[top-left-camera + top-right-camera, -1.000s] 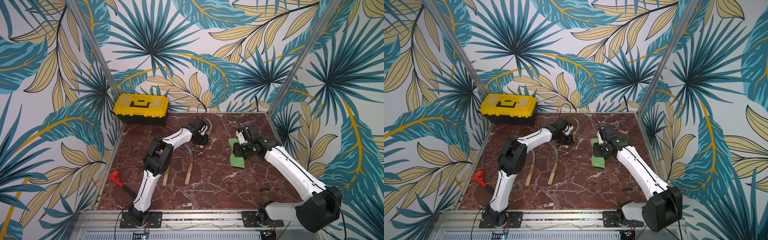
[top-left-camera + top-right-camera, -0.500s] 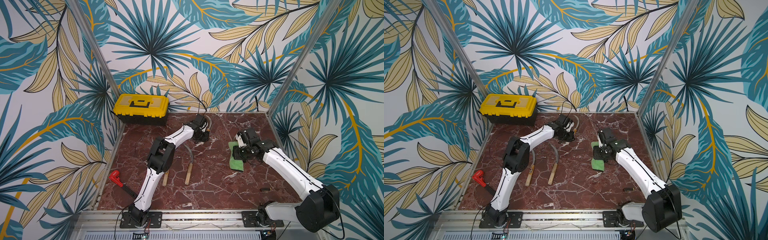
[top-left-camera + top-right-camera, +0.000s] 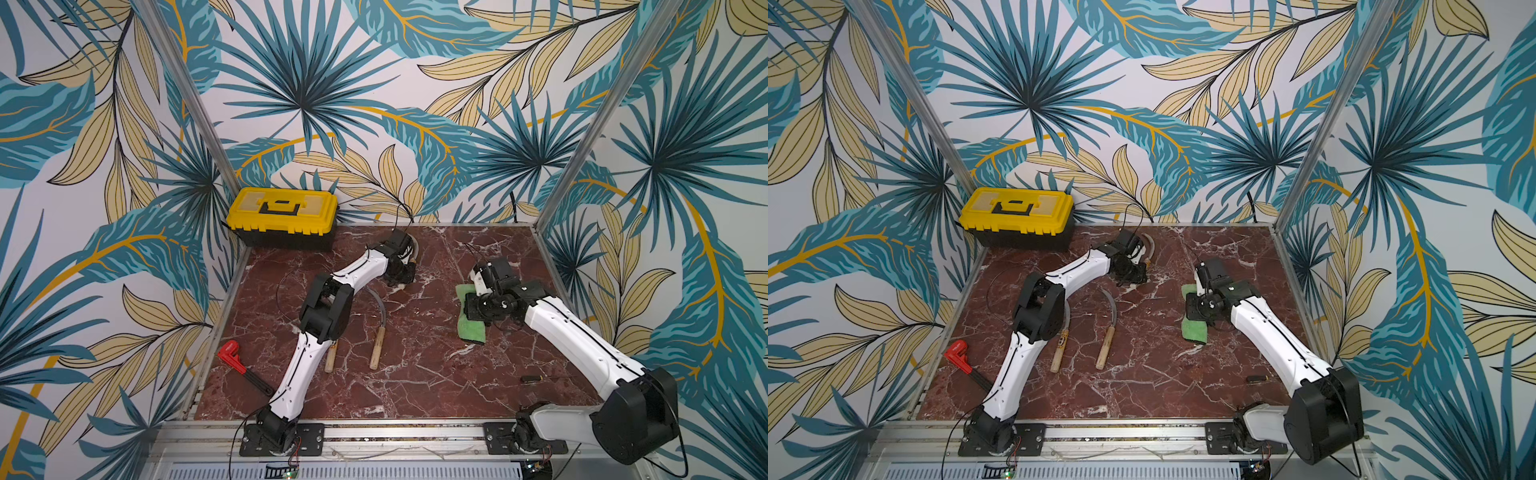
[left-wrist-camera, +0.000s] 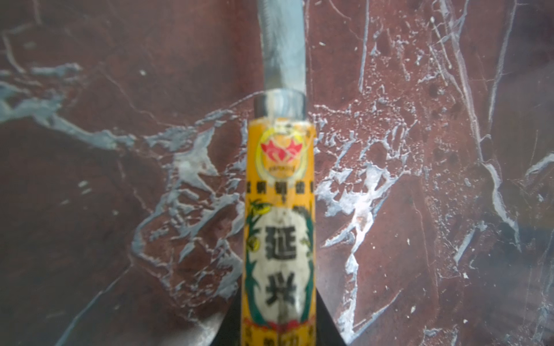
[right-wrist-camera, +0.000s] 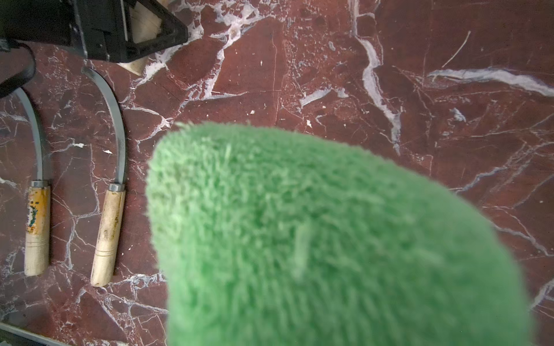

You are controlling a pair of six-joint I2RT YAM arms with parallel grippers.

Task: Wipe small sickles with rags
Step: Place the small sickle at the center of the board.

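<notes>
Red-handled pipe wrench (image 3: pixel 231 352): flat at the left edge of the dark-red marble desk (image 3: pixel 419 390), towards the front. Yellow toolbox (image 3: pixel 282 210): lid shut, at the far left corner against the wall. Labelled sickle (image 3: pixel 1060 347): flat on the desk left of centre, pale wooden handle pointing to the front, blade partly hidden under the left arm in both top views. Plain-handled sickle (image 3: pixel 376 353): just beside the labelled one on its right, lying the same way, the two apart. Left claw (image 3: pixel 402 272): far centre of the desk, narrow, clamped on the handle of the held sickle (image 4: pixel 280 224), whose orange label faces the left wrist camera and whose grey blade (image 3: pixel 1149 245) curves away towards the back wall. Green rag (image 3: pixel 471 328): right of centre, fuzzy microfibre, gripped near its middle, with cloth showing both behind and in front of the claw; whether its loose end touches the desk cannot be told. Right claw (image 3: pixel 473 309): closed on the green rag, fingers hidden by the cloth in the right wrist view. Small dark tool (image 3: pixel 534 378): front right of the desk, alone, too small to identify.
</notes>
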